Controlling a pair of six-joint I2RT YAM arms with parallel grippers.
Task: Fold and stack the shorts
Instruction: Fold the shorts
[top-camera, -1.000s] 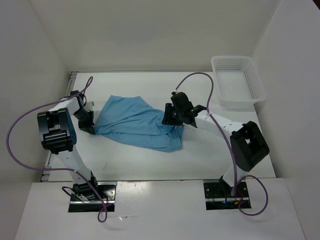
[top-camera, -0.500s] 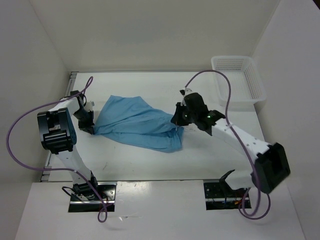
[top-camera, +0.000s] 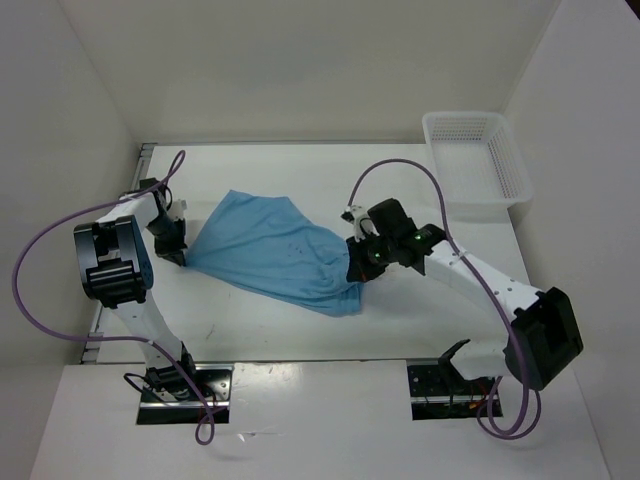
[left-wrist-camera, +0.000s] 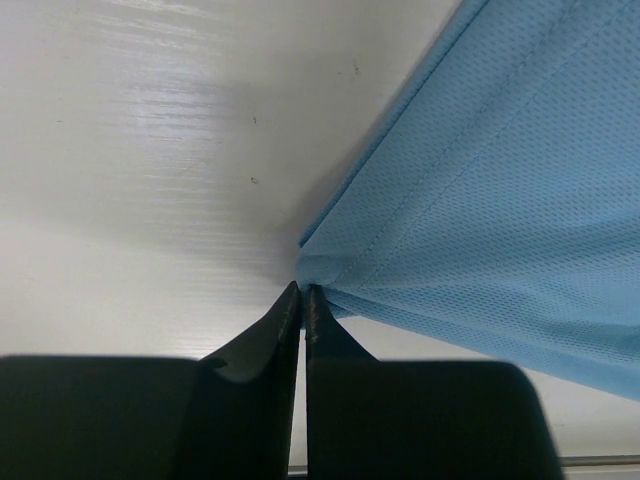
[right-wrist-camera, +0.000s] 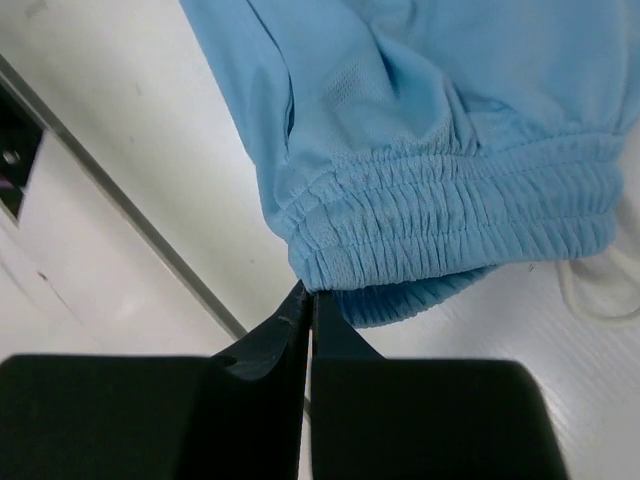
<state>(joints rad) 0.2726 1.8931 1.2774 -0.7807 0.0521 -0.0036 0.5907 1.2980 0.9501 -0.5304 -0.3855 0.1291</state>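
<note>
Both pincers engaged. My left pincer (left-wrist-camera: 303, 290) is pressed together on a hem corner of the light blue soft mesh-fabric shorts (top-camera: 268, 250), at the garment's left end. My right pincer (right-wrist-camera: 305, 292) is pressed together on the very lip of the gathered elastic waistband (right-wrist-camera: 450, 215) at the right end. The shorts lie on the white table (top-camera: 290, 175), mid-field between the two arms, spanning the gap between the grips but creased and sagging toward the near side. Judgement: this is the spread-flat step ahead of the first fold. To do it well, pull the two ends apart evenly and low, just enough to take out the diagonal creases, then lay the cloth down before folding. The right bite looks shallow, with only the waistband's edge between the tips, so a hard tug may slip it free. A white drawstring (right-wrist-camera: 590, 290) trails loose beside the waistband and could get tucked into the fold. A white plastic mesh basket (top-camera: 468, 117) sits at the far right corner, well apart from the cloth. The right arm's purple cable (top-camera: 400, 165) arcs above the table beyond the shorts; not an obstruction as I read it.
</note>
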